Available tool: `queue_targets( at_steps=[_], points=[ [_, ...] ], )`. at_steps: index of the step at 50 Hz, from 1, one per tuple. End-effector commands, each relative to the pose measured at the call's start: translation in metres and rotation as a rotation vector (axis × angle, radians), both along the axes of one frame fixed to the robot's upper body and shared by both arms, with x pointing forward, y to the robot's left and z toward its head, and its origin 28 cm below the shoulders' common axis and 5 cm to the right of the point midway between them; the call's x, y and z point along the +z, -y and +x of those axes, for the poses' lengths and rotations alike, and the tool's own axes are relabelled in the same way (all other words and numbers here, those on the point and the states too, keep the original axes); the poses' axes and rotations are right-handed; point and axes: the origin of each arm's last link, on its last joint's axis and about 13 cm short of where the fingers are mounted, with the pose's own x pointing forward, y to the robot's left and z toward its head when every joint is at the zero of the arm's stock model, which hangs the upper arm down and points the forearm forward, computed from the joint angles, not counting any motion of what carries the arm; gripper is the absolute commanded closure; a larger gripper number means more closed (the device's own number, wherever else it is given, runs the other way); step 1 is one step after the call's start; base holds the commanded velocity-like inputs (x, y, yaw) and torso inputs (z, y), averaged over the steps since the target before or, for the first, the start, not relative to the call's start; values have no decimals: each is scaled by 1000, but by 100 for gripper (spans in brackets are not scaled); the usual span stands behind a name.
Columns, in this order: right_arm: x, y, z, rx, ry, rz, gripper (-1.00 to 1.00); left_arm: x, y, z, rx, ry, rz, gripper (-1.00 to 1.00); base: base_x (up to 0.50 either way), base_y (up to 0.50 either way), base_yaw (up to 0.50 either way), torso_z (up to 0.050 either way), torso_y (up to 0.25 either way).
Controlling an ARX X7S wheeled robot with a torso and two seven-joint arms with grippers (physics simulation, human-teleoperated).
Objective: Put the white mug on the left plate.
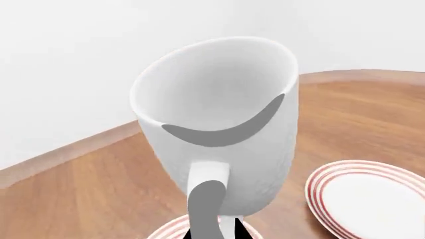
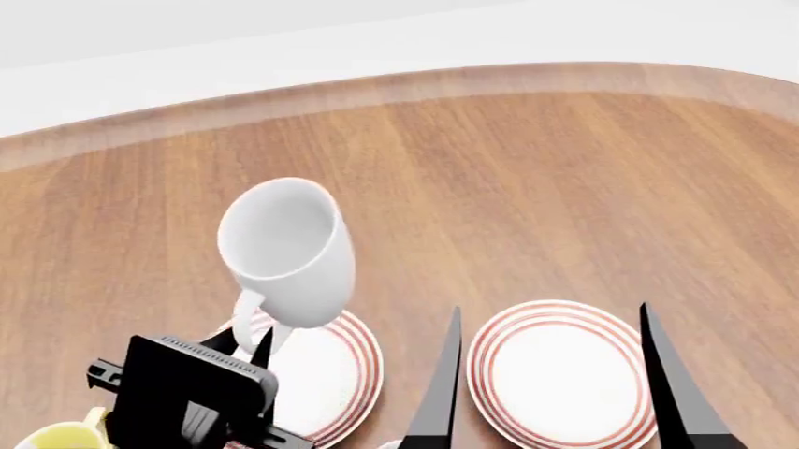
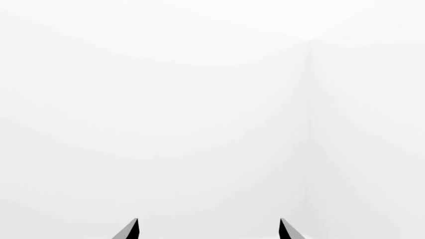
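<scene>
- Left wrist view: the white mug fills the frame, tilted with its open mouth toward the camera and its loop handle nearest the lens. The left gripper is clamped on that handle, 1 black fingertip showing on each side of it. A red-ringed rim, the left plate, peeks out just under the mug's base, and the right plate lies to the side on the wooden table.
- Head view: the mug is tilted above the far-left edge of the left plate; whether its base touches the plate cannot be told. The left gripper grips the handle from the near side. A yellow-handled mug sits at the near-left corner. The right gripper has its 2 fingers spread wide, framing the right plate.
- Right wrist view: only blank white wall and 2 dark fingertips set well apart; the right gripper holds nothing.
- Progress, as a judgement: the pick-up is done and the mug is at the plate; left to do are centring it, standing it upright, lowering it and letting go.
</scene>
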Motion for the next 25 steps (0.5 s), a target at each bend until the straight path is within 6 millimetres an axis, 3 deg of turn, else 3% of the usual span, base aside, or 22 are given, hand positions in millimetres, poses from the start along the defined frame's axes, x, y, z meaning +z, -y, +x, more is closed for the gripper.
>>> queue_targets(
  at_steps=[1,25],
  points=[
    [0,1,0,-3,-3,3,-100,9,-6,23,62,11,-10,100,0,0,0,0,0],
    [-1,2,0,-2,-8,8,-100,12,-12,58,143,-18,-2,100,0,0,0,0,0]
  ],
)
